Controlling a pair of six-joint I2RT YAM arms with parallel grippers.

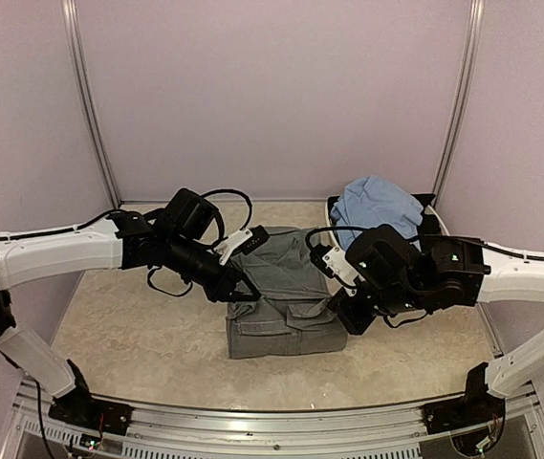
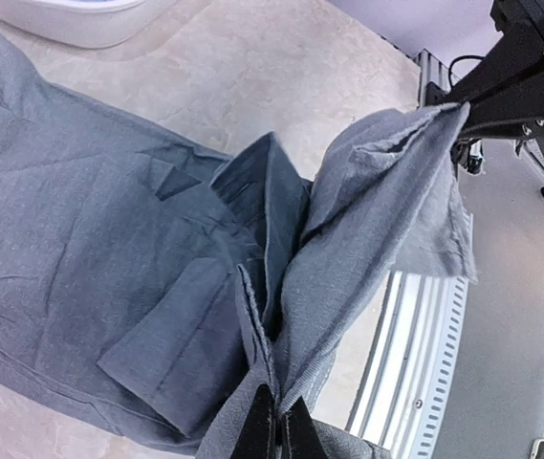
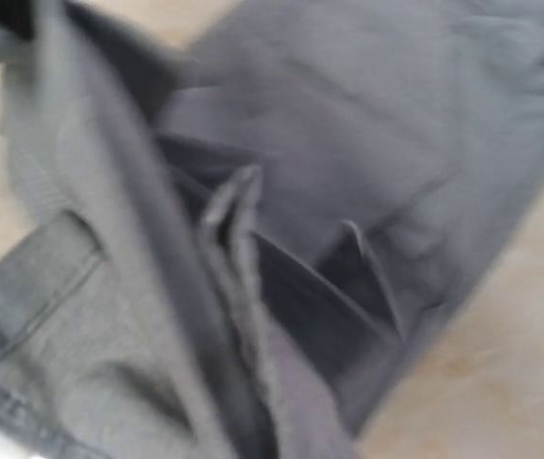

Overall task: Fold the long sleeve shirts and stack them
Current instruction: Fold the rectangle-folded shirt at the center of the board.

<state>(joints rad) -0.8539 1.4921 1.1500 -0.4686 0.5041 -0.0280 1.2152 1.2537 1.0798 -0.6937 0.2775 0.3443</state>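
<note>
The slate grey shirt (image 1: 286, 306) lies partly folded in the middle of the table, pockets up. My left gripper (image 1: 243, 290) is at its left edge. In the left wrist view the gripper (image 2: 277, 430) is shut on a raised fold of the grey shirt (image 2: 80, 239). My right gripper (image 1: 353, 316) is at the shirt's right edge and, in the left wrist view, holds the lifted corner (image 2: 463, 107). The right wrist view is blurred and filled with grey cloth (image 3: 348, 124); its fingers are hidden. The light blue shirt (image 1: 377, 206) is bunched in the basin at the back right.
The white basin (image 1: 333, 208) stands at the back right; its rim shows in the left wrist view (image 2: 71, 24). A metal rail (image 1: 272, 426) runs along the table's near edge. Pale walls enclose the back and sides.
</note>
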